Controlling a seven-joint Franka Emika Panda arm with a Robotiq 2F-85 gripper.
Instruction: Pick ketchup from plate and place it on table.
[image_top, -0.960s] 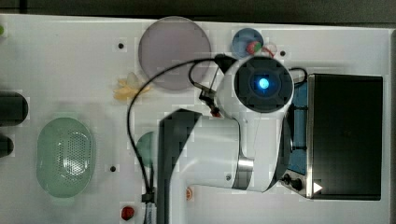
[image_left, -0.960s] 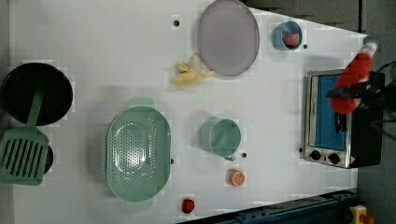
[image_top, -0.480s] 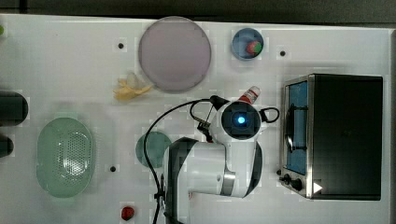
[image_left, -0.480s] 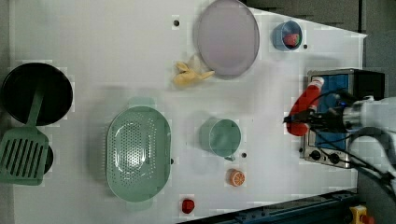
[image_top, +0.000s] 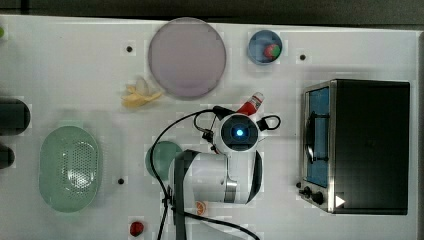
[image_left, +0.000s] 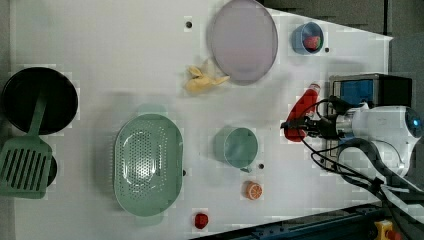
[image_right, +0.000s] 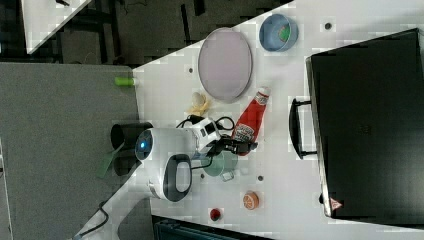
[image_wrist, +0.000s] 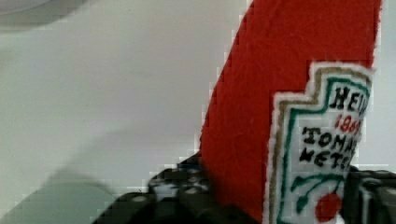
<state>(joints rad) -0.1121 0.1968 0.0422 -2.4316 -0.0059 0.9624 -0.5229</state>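
One red ketchup (image_right: 251, 121) bottle is seen off the mauve plate (image_right: 225, 64), over the white bench (image_right: 280, 165) between the plate and a black toaster oven (image_right: 370, 125). Its lower end is gripped between the fingers of the end effector (image_right: 239, 146), with its white cap pointing toward the blue bowl.

On the table (image_top: 60, 60): 1 ketchup (image_right: 251, 119), 1 plate (image_top: 186, 58), 1 blue bowl (image_top: 265, 47), 1 green basket (image_top: 70, 168), 1 oven (image_top: 360, 146).

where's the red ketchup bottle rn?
The red ketchup squeeze bottle is off the mauve-grey round plate, held above the white table between the plate and the black toaster oven in the right view.
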